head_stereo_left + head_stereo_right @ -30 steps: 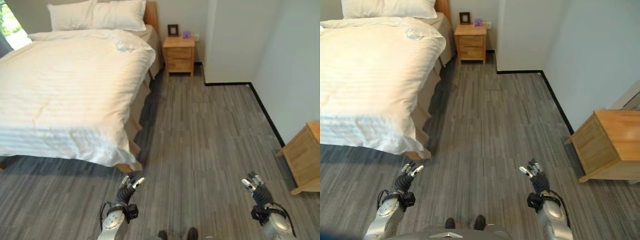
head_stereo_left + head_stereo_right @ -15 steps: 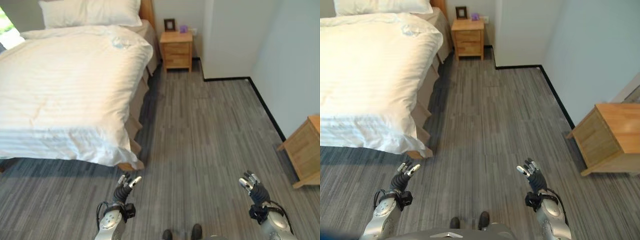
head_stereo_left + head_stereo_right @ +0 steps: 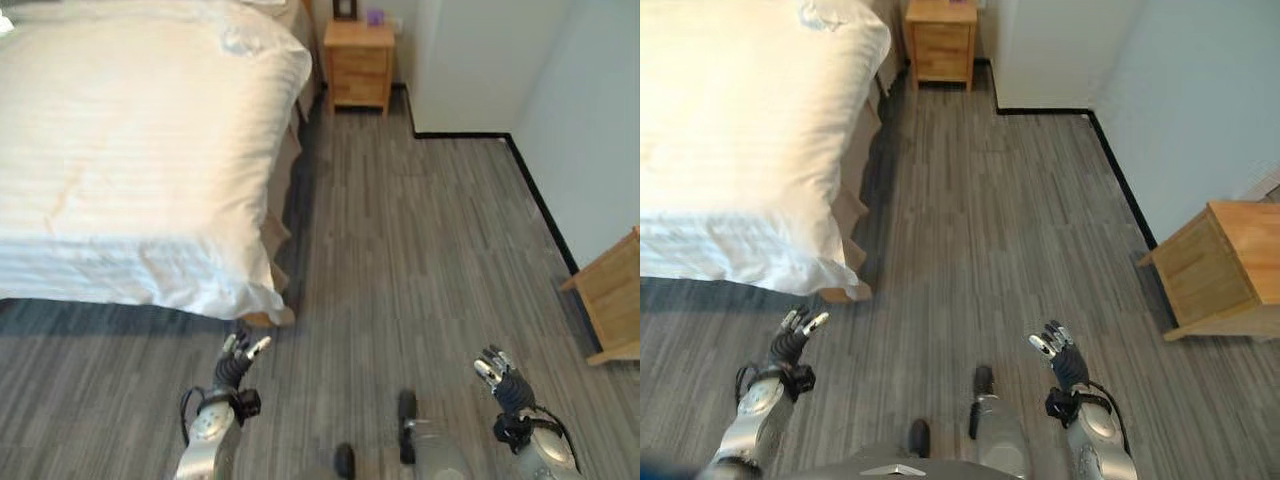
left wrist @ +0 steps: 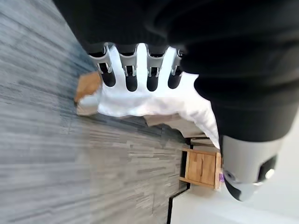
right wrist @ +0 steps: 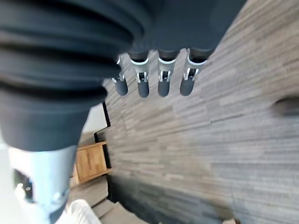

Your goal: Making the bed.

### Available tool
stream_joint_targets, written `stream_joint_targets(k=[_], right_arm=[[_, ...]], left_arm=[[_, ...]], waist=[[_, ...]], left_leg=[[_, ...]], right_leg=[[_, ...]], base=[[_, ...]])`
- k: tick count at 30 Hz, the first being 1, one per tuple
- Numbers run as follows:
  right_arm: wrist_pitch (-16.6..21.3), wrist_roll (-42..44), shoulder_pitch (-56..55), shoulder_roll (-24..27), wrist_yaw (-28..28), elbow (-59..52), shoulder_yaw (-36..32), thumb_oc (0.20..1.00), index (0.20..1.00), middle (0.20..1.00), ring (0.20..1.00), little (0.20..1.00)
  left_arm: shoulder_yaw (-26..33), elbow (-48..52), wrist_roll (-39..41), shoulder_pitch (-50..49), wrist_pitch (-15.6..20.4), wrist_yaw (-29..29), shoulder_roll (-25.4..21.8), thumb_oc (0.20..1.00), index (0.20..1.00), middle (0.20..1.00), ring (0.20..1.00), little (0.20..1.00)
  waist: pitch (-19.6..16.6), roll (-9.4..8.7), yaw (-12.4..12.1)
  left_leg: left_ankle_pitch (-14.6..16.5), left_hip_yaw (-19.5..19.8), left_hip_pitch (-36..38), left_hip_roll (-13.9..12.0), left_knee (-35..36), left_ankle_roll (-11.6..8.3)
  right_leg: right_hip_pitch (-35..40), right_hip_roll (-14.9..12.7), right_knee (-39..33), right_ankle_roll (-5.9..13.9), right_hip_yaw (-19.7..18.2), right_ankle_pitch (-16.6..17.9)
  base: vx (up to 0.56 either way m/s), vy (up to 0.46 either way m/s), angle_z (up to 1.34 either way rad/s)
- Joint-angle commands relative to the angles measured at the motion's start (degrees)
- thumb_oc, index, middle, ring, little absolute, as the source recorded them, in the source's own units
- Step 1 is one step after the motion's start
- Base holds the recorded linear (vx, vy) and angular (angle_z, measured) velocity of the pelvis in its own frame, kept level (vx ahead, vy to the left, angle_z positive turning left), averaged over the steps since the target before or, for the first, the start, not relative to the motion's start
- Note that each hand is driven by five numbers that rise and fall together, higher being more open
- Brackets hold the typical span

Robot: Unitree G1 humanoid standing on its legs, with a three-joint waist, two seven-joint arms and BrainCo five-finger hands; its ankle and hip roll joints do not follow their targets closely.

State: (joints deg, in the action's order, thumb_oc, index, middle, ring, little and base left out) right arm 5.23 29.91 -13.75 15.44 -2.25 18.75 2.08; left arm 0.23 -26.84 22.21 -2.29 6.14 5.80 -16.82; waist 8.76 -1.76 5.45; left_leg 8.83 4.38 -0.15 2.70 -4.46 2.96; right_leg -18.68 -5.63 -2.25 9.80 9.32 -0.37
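A bed with a white striped duvet (image 3: 130, 150) fills the upper left; the duvet's near corner (image 3: 255, 300) hangs over the bed's foot. My left hand (image 3: 236, 362) is held low over the floor just below that corner, apart from it, fingers (image 4: 131, 77) relaxed and holding nothing. My right hand (image 3: 498, 378) hangs over the grey floor at the lower right, far from the bed, also open and empty; its fingers (image 5: 162, 79) show straight in the right wrist view.
A wooden nightstand (image 3: 361, 65) stands by the bed's head against the far wall. A second wooden cabinet (image 3: 1220, 265) sits at the right by the wall. Grey plank floor (image 3: 420, 230) runs wide between bed and wall.
The camera has moved forward and tilted down: the pillows have left the top of the picture and the bed corner is closer to my left hand. Both hands stay open.
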Motion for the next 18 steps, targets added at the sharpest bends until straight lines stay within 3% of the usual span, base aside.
stream_joint_targets(k=[1, 2, 3, 4, 5, 6, 7, 9, 11, 12, 13, 16, 18], right_arm=[[1.41, 0.51, 0.81, 1.92, -1.42, -1.77, -1.18, 1.0, 1.0, 1.0, 1.0, 1.0], [1.22, 0.06, 0.63, 2.24, -1.61, -1.89, -0.99, 1.0, 1.0, 1.0, 1.0, 1.0], [1.22, 0.06, 0.63, 2.23, -1.61, -1.89, -0.98, 1.0, 1.0, 1.0, 1.0, 1.0], [1.73, 0.71, 1.3, 2.37, -1.16, -0.84, -0.87, 1.0, 1.0, 1.0, 1.0, 1.0], [1.96, 3.22, 2.21, 3.08, -0.33, -1.54, -0.9, 1.0, 1.0, 1.0, 1.0, 1.0], [2.62, 4.59, 2.58, 3.38, -0.43, -1.75, -0.96, 1.0, 1.0, 1.0, 1.0, 1.0], [2.7, 3.39, 4.44, 5.04, 0.36, -0.13, -0.35, 1.0, 1.0, 1.0, 1.0, 1.0], [2.54, 4.11, 4.88, 5.32, 1.85, 0.06, -1.02, 1.0, 1.0, 1.0, 1.0, 1.0], [2.78, 4.37, 4.54, 5.15, 1.75, 0.0, -1.72, 1.0, 1.0, 1.0, 1.0, 1.0], [2.77, 2.93, 4.0, 5.35, 1.42, 0.13, -1.85, 1.0, 1.0, 1.0, 1.0, 1.0], [2.74, 1.49, 3.71, 5.13, 1.2, 0.66, -1.45, 1.0, 1.0, 1.0, 1.0, 1.0], [2.24, 0.31, 3.53, 4.84, 0.29, 1.29, -1.43, 1.0, 1.0, 1.0, 1.0, 1.0], [1.97, 0.38, 3.8, 3.78, -0.78, 0.8, -0.75, 1.0, 1.0, 1.0, 1.0, 1.0]], left_arm=[[0.54, 5.63, -0.56, -2.53, 3.1, -1.74, -2.53, 1.0, 1.0, 1.0, 1.0, 1.0], [0.28, 5.46, -0.92, -3.08, 2.92, -1.62, -2.45, 1.0, 1.0, 1.0, 1.0, 1.0], [0.29, 5.46, -0.91, -3.09, 2.92, -1.62, -2.46, 1.0, 1.0, 1.0, 1.0, 1.0], [-0.16, 5.47, -0.53, -3.14, 2.93, -1.72, -1.89, 1.0, 1.0, 1.0, 1.0, 1.0], [0.13, 5.39, 2.64, -2.72, 2.71, -1.31, -1.21, 1.0, 1.0, 1.0, 1.0, 1.0], [-0.09, 5.85, 3.98, -2.65, 2.92, -1.6, -0.89, 1.0, 1.0, 1.0, 1.0, 1.0], [-1.28, 4.96, 4.0, -0.95, 2.89, -1.12, -0.42, 1.0, 1.0, 1.0, 1.0, 1.0], [-1.83, 4.39, 5.17, -0.7, 2.84, -1.68, -0.2, 1.0, 1.0, 1.0, 1.0, 1.0], [-2.63, 3.43, 4.61, -1.13, 2.8, -1.97, 0.0, 1.0, 1.0, 1.0, 1.0, 1.0], [-2.8, 2.98, 3.76, -2.16, 2.79, -2.36, 0.05, 1.0, 1.0, 1.0, 1.0, 1.0], [-2.31, 2.99, 3.02, -3.7, 2.73, -2.52, 0.14, 1.0, 1.0, 1.0, 1.0, 1.0], [-0.84, 3.33, 2.07, -5.35, 2.65, -2.44, 0.29, 1.0, 1.0, 1.0, 1.0, 1.0], [1.19, 3.65, 2.34, -6.55, 2.91, -2.5, 0.16, 1.0, 1.0, 1.0, 1.0, 1.0]], waist=[[-2.87, 0.52, 1.71], [-3.24, 0.87, 1.44], [-3.27, 0.84, 1.48], [-3.61, 1.0, 1.71], [-2.63, -0.72, 0.0], [-1.21, -2.1, -1.18], [0.56, -3.43, -3.68], [1.05, -3.61, -5.3], [0.44, -3.25, -6.2], [-0.59, -2.55, -7.11], [-1.67, -1.73, -8.81], [-3.36, -1.78, -10.27], [-4.91, -2.69, -11.12]], left_leg=[[-4.87, 0.33, 20.53, -5.52, 1.02, -7.04], [-9.33, -0.44, 19.18, -6.24, -3.45, -8.42], [-9.36, -0.4, 19.13, -6.21, -3.45, -8.41], [-17.16, -0.52, 16.92, -6.48, -12.85, -11.14], [-23.06, -3.22, 7.41, -6.2, -32.48, -12.47], [-22.36, -4.04, 1.74, -5.26, -41.89, -11.49], [-18.08, -7.45, -6.56, -6.7, -44.8, -7.84], [-15.42, -9.85, -12.9, -8.36, -40.84, -6.87], [-14.89, -11.73, -15.19, -9.0, -29.73, -6.77], [-15.9, -14.05, -16.46, -7.86, -15.26, -6.32], [-18.51, -12.28, -15.25, -5.07, -0.89, -6.02], [-21.61, -12.06, -15.83, -4.98, 4.56, -7.06], [-19.86, -13.86, -14.81, -4.47, 2.9, -5.34]], right_leg=[[1.16, 2.32, 0.56, -1.06, 3.89, 13.64], [2.79, 3.7, 1.1, -2.43, 4.25, 12.9], [2.76, 3.65, 1.11, -2.43, 4.27, 12.9], [4.17, 4.28, 2.48, -3.62, 4.15, 12.0], [9.83, 4.02, 2.01, -6.64, 4.24, 8.82], [12.48, 3.61, 1.36, -7.81, 3.3, 7.61], [17.1, 3.81, 0.64, -9.06, 1.07, 4.76], [20.72, 3.66, -0.15, -9.22, -0.08, 2.93], [23.71, 3.63, -1.13, -8.48, -0.77, 1.72], [26.73, 4.09, -2.26, -7.67, -1.57, -0.24], [30.32, 5.1, -2.75, -6.81, -3.43, -2.38], [34.05, 5.07, -2.75, -5.73, -4.79, -4.05], [36.24, 3.42, -2.62, -4.61, -5.93, -4.52]], base=[[0.55, -0.181, 0.51], [0.55, -0.181, 0.24], [0.35, -0.155, 0.25], [0.59, -0.346, 0.11], [0.71, -0.458, 0.32], [0.87, -0.559, 0.43], [0.65, -0.354, 0.1], [0.62, -0.163, -0.54], [0.7, 0.033, -0.42], [1.09, 0.13, -0.47], [1.09, 0.139, -0.48], [0.71, 0.075, -0.22], [0.62, 0.11, -0.47]])
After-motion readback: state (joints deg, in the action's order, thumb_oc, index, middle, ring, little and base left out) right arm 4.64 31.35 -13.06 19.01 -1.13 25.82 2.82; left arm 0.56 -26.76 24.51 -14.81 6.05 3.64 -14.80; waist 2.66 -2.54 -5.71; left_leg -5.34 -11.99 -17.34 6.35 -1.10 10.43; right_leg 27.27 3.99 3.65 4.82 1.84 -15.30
